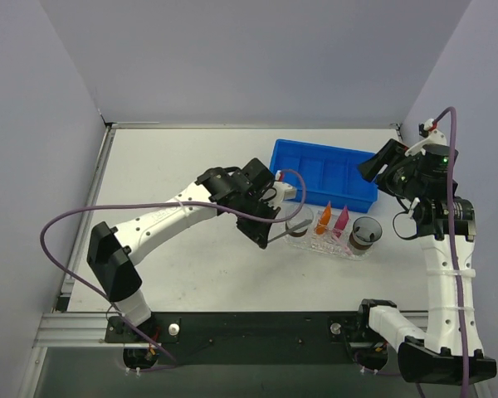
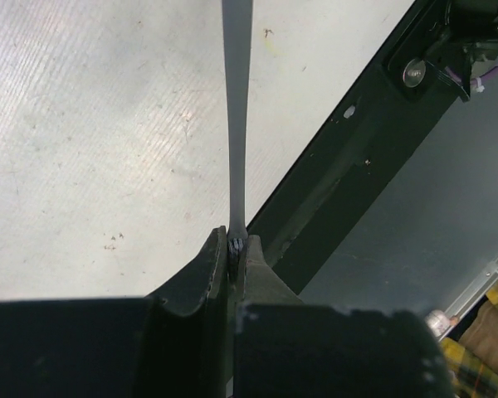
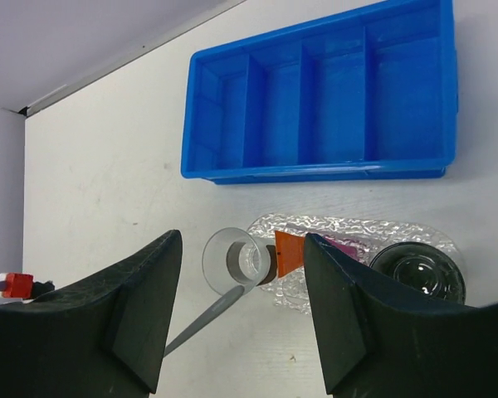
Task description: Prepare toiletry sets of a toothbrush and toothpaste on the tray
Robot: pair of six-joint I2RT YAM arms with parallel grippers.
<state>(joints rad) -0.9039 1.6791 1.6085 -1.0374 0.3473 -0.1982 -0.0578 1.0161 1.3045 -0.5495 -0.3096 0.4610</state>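
On the tray (image 1: 315, 246): two toothpaste tubes (image 1: 323, 220), one clear cup, one dark cup. Left gripper (image 2: 236, 245) clenches one toothbrush (image 2: 236, 124) at the tray's 9 o'clock. Right gripper (image 3: 241, 249) is released.

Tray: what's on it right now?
On the tray: orange tube, pink tube, dark cup at one end. A clear cup sits at the other end; on or beside it, can't tell. The pink tube is in plain view from above.
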